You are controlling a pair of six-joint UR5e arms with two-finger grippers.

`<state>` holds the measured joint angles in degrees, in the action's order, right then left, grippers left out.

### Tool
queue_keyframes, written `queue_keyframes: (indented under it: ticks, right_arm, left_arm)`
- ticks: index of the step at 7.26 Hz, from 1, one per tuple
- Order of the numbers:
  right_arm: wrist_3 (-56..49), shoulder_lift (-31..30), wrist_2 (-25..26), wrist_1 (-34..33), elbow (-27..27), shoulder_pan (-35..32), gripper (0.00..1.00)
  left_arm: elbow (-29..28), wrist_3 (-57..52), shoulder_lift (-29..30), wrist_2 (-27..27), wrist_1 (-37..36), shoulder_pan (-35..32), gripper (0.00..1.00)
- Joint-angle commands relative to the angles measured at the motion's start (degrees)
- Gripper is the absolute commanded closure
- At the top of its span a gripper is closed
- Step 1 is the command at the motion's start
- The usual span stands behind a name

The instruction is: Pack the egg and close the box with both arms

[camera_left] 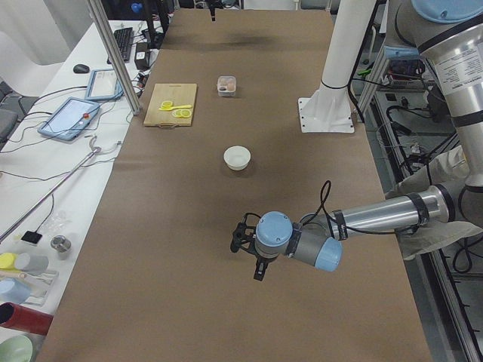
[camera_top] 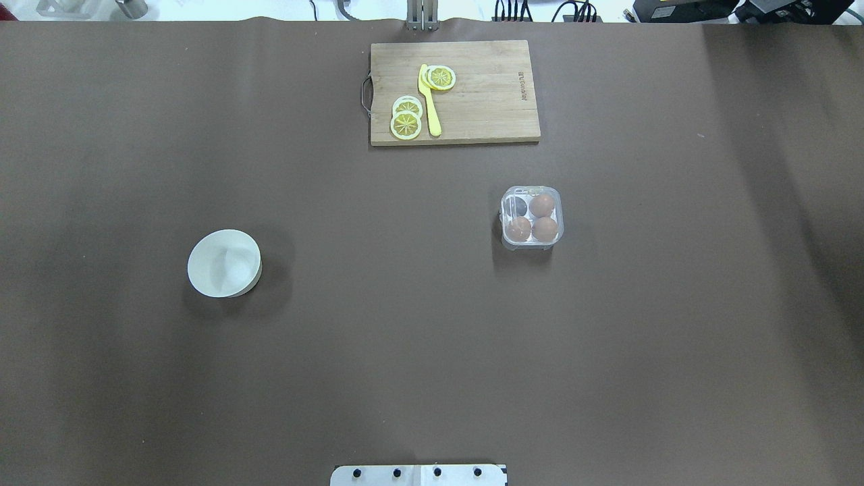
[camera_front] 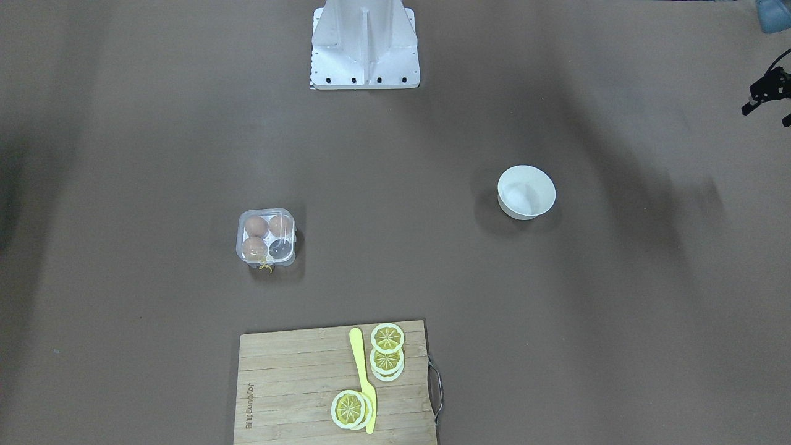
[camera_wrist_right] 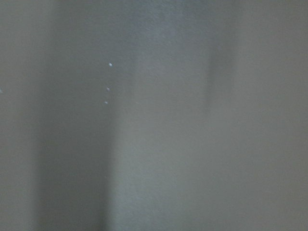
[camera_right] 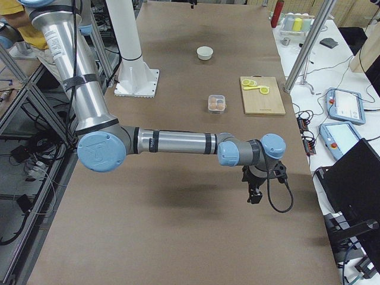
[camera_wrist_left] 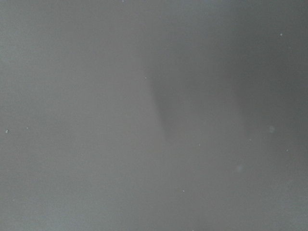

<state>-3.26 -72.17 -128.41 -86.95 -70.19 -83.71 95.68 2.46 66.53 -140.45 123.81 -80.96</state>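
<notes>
The clear egg carton (camera_front: 266, 238) sits on the brown table and holds three brown eggs (camera_front: 256, 226). Its fourth cup (camera_front: 279, 248) is empty. The clear lid seems to lie down over the cups, and a yellow string (camera_front: 266, 267) hangs at its front. The overhead view shows the carton (camera_top: 532, 217) right of centre. My left gripper (camera_front: 766, 115) hangs at the table's left end, fingers apart and empty; it also shows in the exterior left view (camera_left: 253, 260). My right gripper (camera_right: 254, 193) hangs over the opposite end, far from the carton; it is open.
An empty white bowl (camera_top: 224, 263) stands on the left half. A wooden cutting board (camera_top: 486, 108) at the far edge carries lemon slices (camera_top: 406, 124) and a yellow knife (camera_top: 429, 101). The white arm stand (camera_front: 364, 46) is at the near edge. Both wrist views show only blurred table.
</notes>
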Motion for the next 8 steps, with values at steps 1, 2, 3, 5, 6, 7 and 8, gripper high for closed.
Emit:
queue_keyframes:
  ticks: [1, 2, 3, 5, 6, 7, 8]
  right_arm:
    - [-1.8, -6.2, 2.2, -0.8, -5.2, -0.9, 0.00]
    - [-1.8, -10.8, 2.6, -0.8, -10.2, -0.9, 0.00]
    - [-1.3, -15.1, 2.9, -0.8, -15.1, -0.9, 0.00]
    - [-1.0, -22.2, 3.0, -0.8, -22.1, -0.9, 0.00]
    - [-0.2, -24.1, 3.0, -0.9, -24.2, -0.9, 0.00]
    - [3.1, -25.3, 2.7, -0.9, -25.7, -0.9, 0.00]
    - [4.7, -26.4, 2.2, -1.0, -27.1, -0.9, 0.00]
  left_arm:
    - [1.4, 0.0, 0.0, 0.0, -1.9, -0.8, 0.02]
    - [2.4, 0.0, 0.0, 0.1, -3.6, -1.1, 0.03]
    - [3.0, 0.0, 0.0, 0.1, -4.4, -1.6, 0.03]
    - [3.0, 0.0, 0.0, 0.2, -4.6, -1.7, 0.02]
    - [3.1, 0.0, 0.0, 0.4, -5.9, -2.2, 0.02]
    - [3.4, 0.0, 0.0, 0.5, -6.0, -3.3, 0.03]
    - [3.5, 0.0, 0.0, 0.5, -6.0, -3.2, 0.03]
